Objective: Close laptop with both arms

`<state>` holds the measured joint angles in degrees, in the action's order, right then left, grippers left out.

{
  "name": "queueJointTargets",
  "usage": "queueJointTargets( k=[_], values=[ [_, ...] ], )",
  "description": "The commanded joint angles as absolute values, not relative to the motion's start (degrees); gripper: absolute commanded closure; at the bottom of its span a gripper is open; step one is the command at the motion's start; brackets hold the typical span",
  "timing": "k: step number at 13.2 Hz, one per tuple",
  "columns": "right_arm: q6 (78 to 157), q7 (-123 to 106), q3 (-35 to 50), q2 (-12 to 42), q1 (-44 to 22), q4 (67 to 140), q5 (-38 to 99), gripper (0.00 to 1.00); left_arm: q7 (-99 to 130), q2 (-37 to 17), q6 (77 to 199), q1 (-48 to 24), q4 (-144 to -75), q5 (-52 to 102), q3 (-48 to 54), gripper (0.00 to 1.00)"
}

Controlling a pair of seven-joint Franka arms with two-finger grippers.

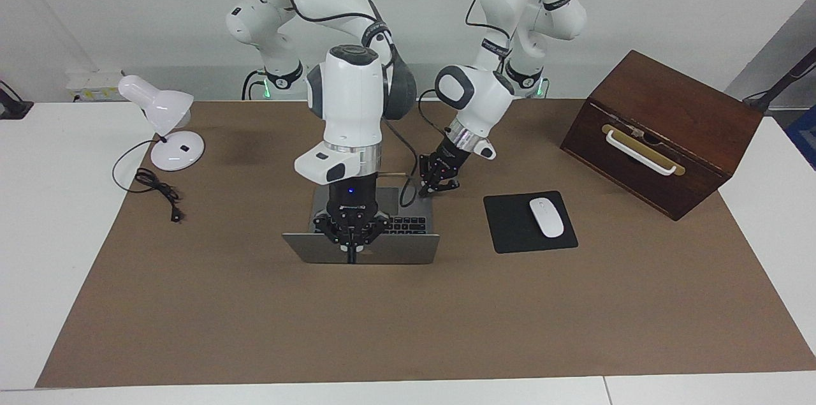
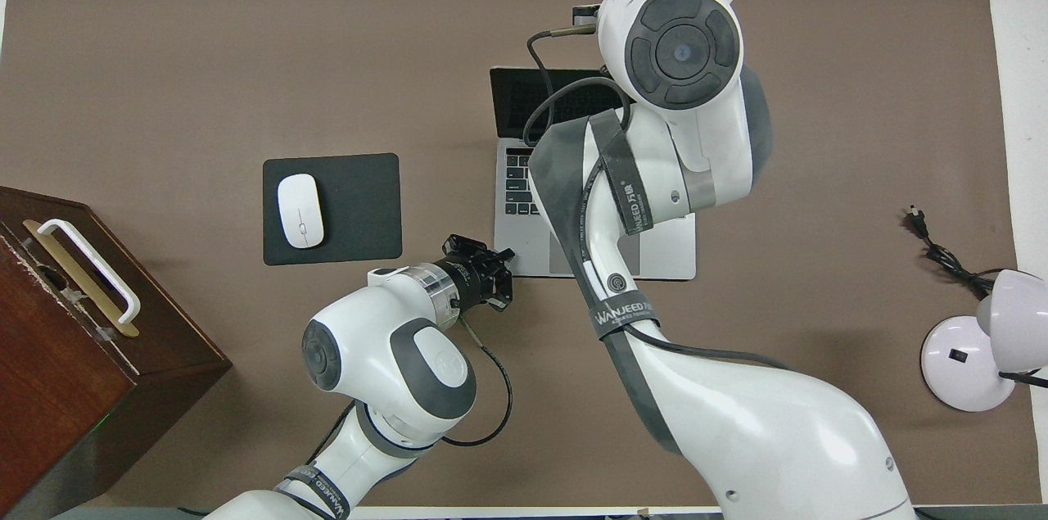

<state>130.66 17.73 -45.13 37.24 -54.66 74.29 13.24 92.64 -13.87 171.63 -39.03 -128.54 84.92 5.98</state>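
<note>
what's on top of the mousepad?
A white mouse lies on the black mousepad, toward the wooden box's end. Nothing else is on it; neither gripper is over it. What lies beneath the mouse is covered.

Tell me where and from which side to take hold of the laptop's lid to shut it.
Take the lid of the laptop at the middle of its top edge, coming straight down from above: the lid stands open and raised, so that edge is its highest free part. The right gripper is already there, pointing down. The left gripper sits at the base's corner nearest the mousepad.
</note>
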Motion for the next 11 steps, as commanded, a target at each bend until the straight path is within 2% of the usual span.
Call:
queueJointTargets(
  k=[1,11],
  values=[
    [130.9,15.6,-45.1,37.0,-54.6,74.4,15.6,1.00,91.4,-15.7,172.8,-40.5,-128.1,87.4,5.4,1.00],
    [131.9,12.0,-45.1,37.2,-54.5,76.4,19.7,1.00,91.4,-15.9,173.9,-41.0,-128.1,88.3,5.4,1.00]
  ],
)
